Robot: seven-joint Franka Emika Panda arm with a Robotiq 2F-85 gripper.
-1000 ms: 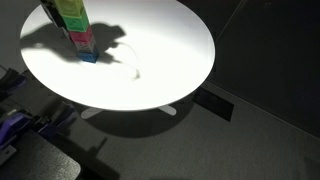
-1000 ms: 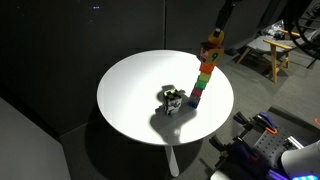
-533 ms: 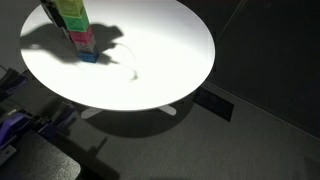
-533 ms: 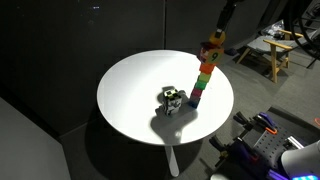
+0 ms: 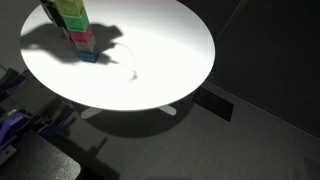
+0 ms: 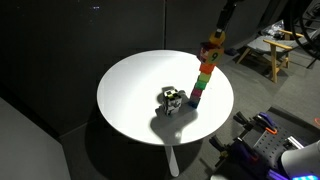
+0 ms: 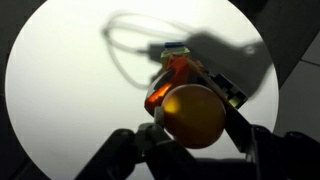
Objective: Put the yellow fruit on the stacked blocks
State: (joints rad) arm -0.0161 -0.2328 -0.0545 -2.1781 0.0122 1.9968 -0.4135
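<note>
The fingers [image 7: 240,122] are closed on the small round yellow-orange fruit [image 7: 195,115]. In the wrist view one finger lies against each side of it, and the fruit fills the gap between them. The fruit hangs in that grip above the tall tower of coloured cube blocks [image 7: 178,72], whose top shows just beyond it, a little off to the fruit's upper left. Whether the fruit touches the top block cannot be told from this view.

In an exterior view the fruit [image 6: 214,38] shows as a yellow spot at the very top of the tower [image 6: 204,75], with the dark arm coming down on it from above. The tower stands near the edge of the round white surface [image 6: 135,90], blue at the bottom, then reds and pinks, green and yellow higher up. Its top sits further right in that view than its base.

In an exterior view the tower [image 5: 75,25] runs out of the top of the picture, so only its blue, pink, green and yellow lower blocks show on the surface [image 5: 160,50].

There is one fruit and one tower of several blocks. One small black-and-white object [image 6: 172,98] lies on the surface just beside the tower's base.
</note>
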